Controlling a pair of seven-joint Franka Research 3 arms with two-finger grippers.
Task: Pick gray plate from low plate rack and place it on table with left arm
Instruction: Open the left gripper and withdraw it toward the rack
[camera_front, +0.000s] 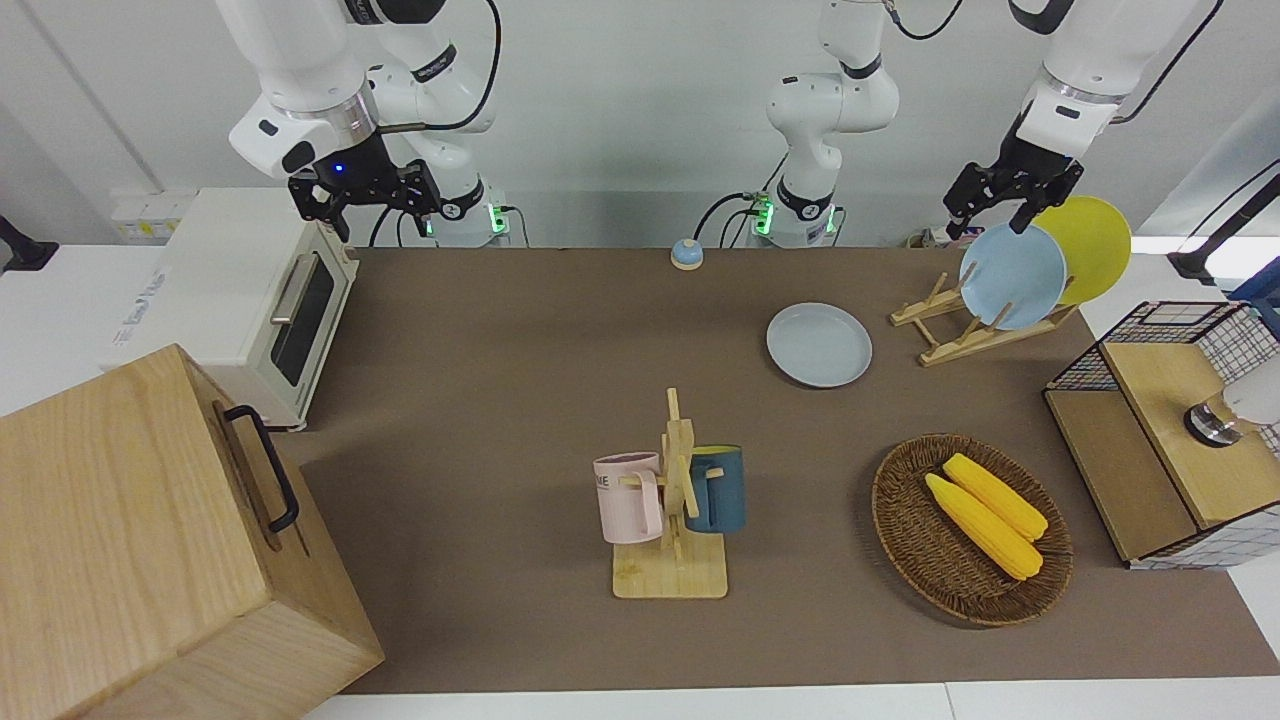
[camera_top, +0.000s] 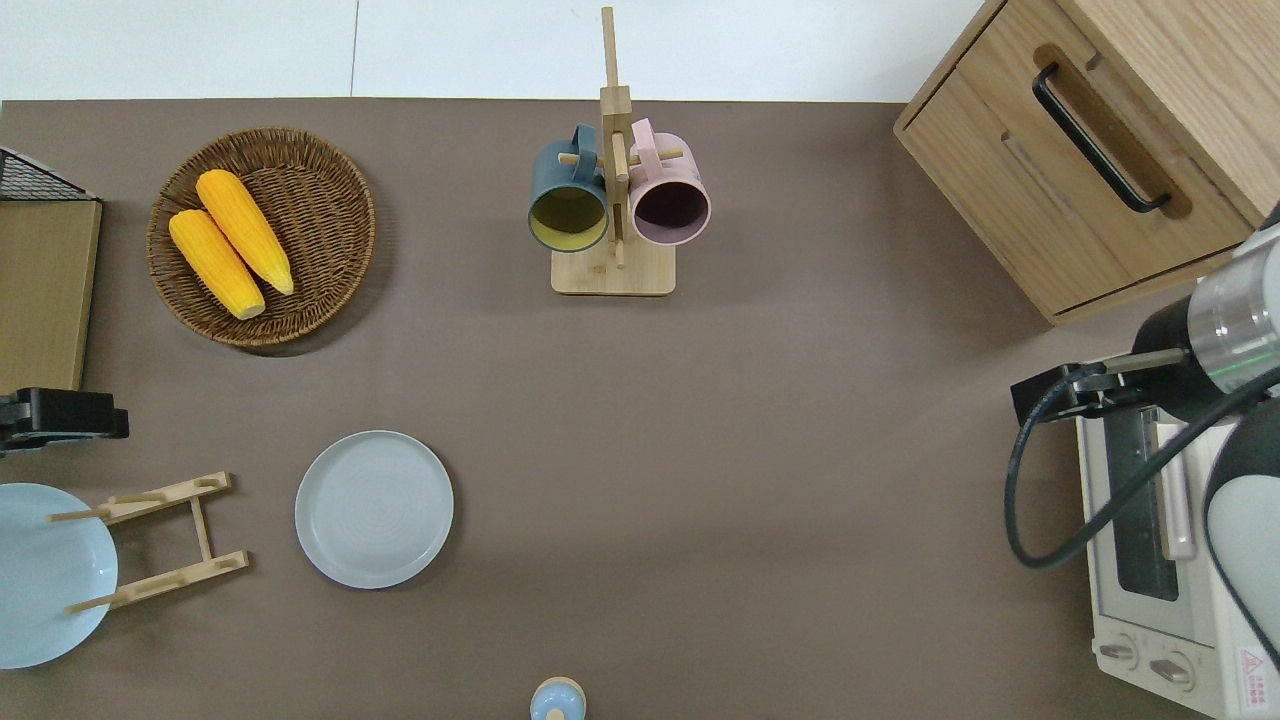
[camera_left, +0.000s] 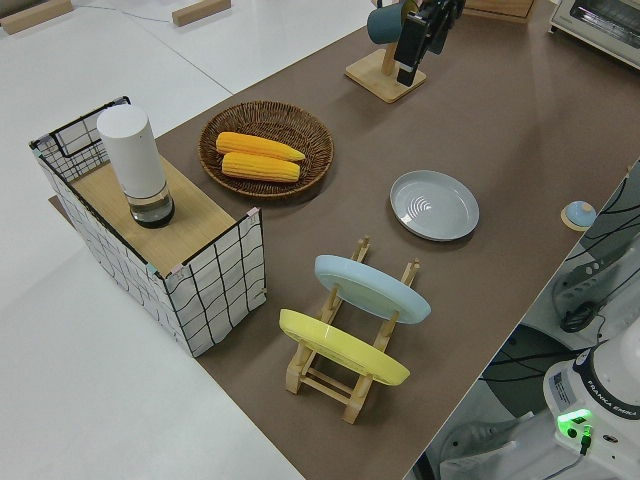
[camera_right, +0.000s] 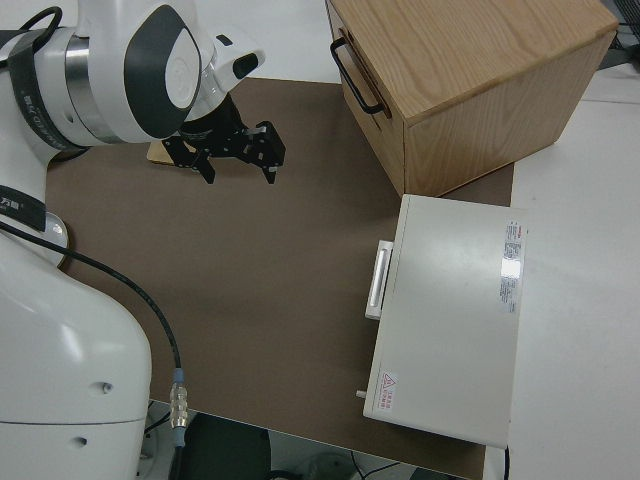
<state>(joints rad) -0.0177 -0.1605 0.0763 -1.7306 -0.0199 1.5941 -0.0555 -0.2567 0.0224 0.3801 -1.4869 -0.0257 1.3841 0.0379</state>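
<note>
The gray plate (camera_front: 819, 345) lies flat on the brown table mat (camera_front: 520, 400), beside the low plate rack (camera_front: 950, 330); it also shows in the overhead view (camera_top: 374, 508) and the left side view (camera_left: 434, 205). The rack (camera_top: 160, 540) holds a light blue plate (camera_front: 1012, 276) and a yellow plate (camera_front: 1090, 245) on edge. My left gripper (camera_front: 990, 215) is open and empty, up in the air. In the overhead view it (camera_top: 60, 418) is at the left arm's end of the mat, between the rack and the wire crate. My right arm is parked, its gripper (camera_front: 365, 205) open.
A wicker basket (camera_front: 905, 540) with two corn cobs, a mug tree (camera_front: 672, 500) with a pink and a dark blue mug, a wooden cabinet (camera_front: 130, 540), a white toaster oven (camera_front: 240, 290), a wire crate (camera_front: 1170, 440) with a white cylinder, and a small blue bell (camera_front: 686, 254).
</note>
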